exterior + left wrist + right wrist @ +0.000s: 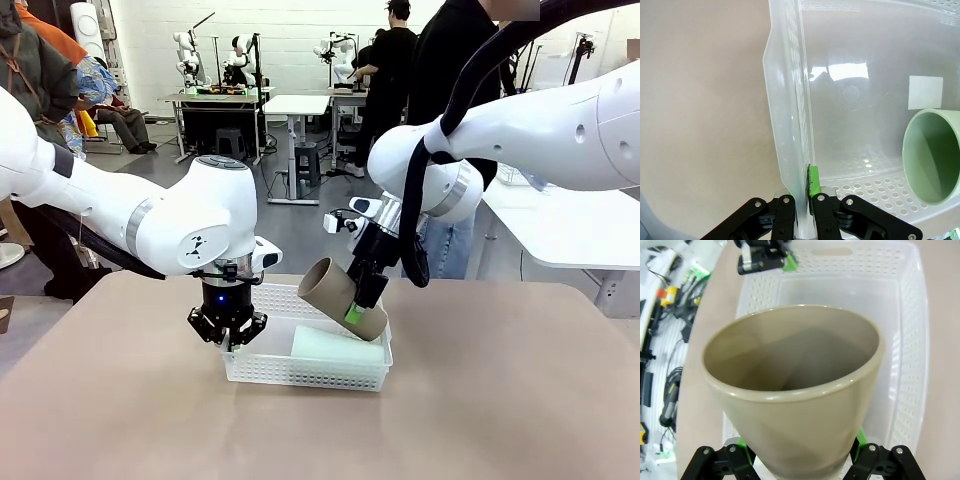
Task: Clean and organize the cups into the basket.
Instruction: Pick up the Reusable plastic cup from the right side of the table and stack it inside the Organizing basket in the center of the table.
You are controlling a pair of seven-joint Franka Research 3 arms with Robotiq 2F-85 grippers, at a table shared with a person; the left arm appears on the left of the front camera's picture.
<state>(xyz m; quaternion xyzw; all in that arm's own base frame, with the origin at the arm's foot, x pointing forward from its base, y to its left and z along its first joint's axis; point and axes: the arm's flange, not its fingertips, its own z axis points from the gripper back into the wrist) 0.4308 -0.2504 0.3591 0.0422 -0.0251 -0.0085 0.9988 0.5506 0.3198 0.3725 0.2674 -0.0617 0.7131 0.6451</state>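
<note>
mint cup [338, 347] lies in the basket [300, 373]. right gripper [359, 306] grasps a tan cup [332, 290], tilted just above it, not yet set down. left gripper [228, 336] is clenched on the basket's wall.

White rounded arms [190, 215]; thick black cable [413, 235]; black left tool [228, 338] and right tool [356, 308], green pads [813, 181]

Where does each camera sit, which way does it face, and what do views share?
Front: between the arms, facing across the table; left gripper on the basket, right gripper holding the tan cup.
Left wrist: down its shut fingers clamped on the basket wall; mint cup inside.
Right wrist: along its fingers, past the tan cup into the basket.
Shared: basket in all three.
</note>
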